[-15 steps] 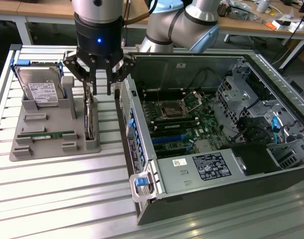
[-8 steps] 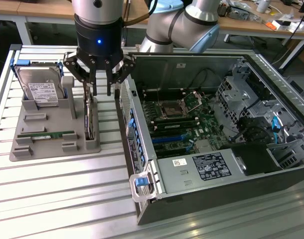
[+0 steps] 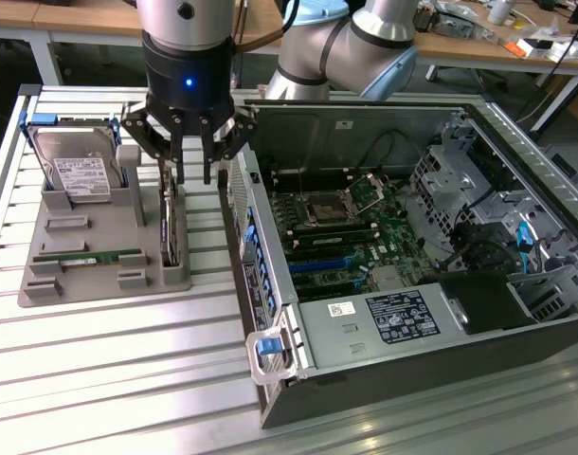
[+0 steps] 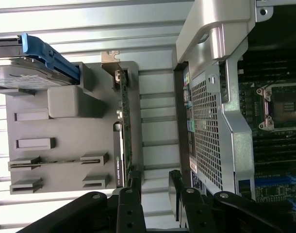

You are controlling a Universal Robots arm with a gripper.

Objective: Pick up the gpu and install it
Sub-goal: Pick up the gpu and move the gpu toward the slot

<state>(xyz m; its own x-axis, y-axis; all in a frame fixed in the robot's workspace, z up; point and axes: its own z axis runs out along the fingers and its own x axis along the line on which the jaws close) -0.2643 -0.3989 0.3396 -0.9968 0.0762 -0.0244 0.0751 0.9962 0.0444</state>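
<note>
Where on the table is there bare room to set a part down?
The slatted metal table is bare on the camera side of the grey plastic parts holder, up to the open black computer case. Tight between holder and case: the open fingers hang there over the dark flat gpu.

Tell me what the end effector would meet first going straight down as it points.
Probably the gpu, standing on edge in the gray holder just below the open end effector. Depth is unclear, so it may land on the card's top edge.

Robotics lab: slatted bench point(image 3: 99, 379), cluttered desks point(image 3: 478, 38)
</note>
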